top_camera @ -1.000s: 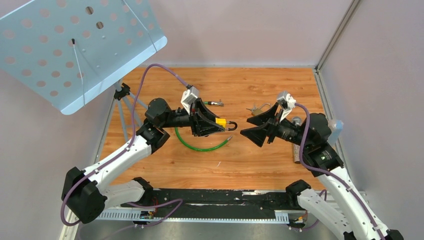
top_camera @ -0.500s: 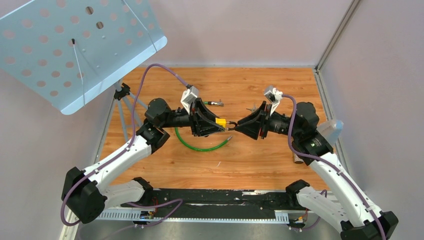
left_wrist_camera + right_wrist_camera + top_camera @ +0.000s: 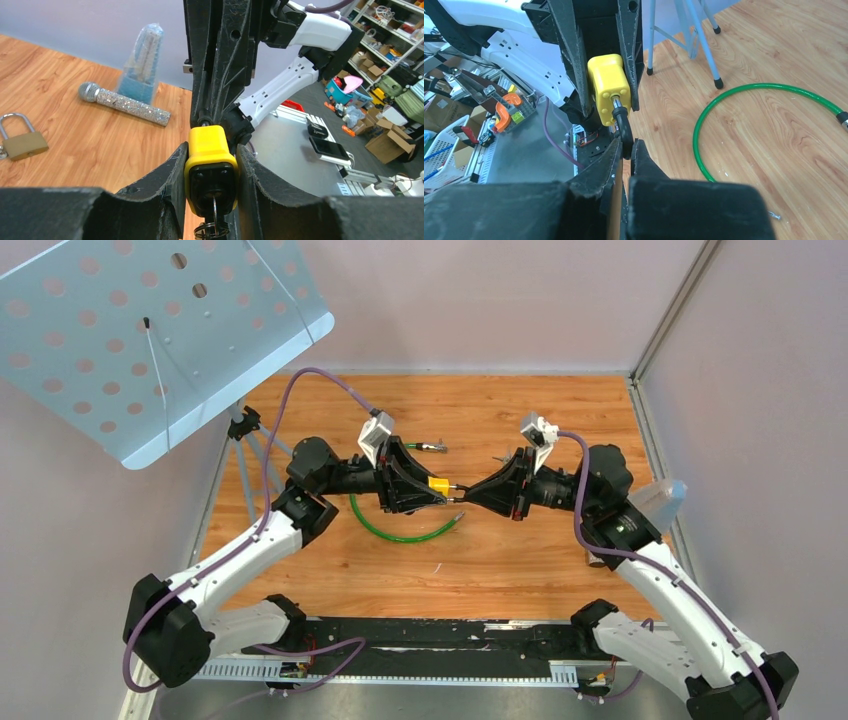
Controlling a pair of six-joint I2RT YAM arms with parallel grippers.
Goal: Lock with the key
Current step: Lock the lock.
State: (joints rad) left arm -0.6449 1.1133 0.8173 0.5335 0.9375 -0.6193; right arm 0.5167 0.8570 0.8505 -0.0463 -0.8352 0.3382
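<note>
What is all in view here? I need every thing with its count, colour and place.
yellow padlock: one, yellow, held aloft at the centre
key: one, metal, in the yellow padlock's keyhole
shackle: one, black, on the yellow padlock
cable: one, green, curved on the table
brass padlock: one, brass, on the table
microphone: one, glittery silver, lying on the table
pyramid-shaped object: one, blue, beside the microphone
perforated plate: one, pale blue, raised at the far left
table: one, wood-brown, under everything
left gripper: one, black, shut on the yellow padlock
right gripper: one, black, shut on the shackle
</note>
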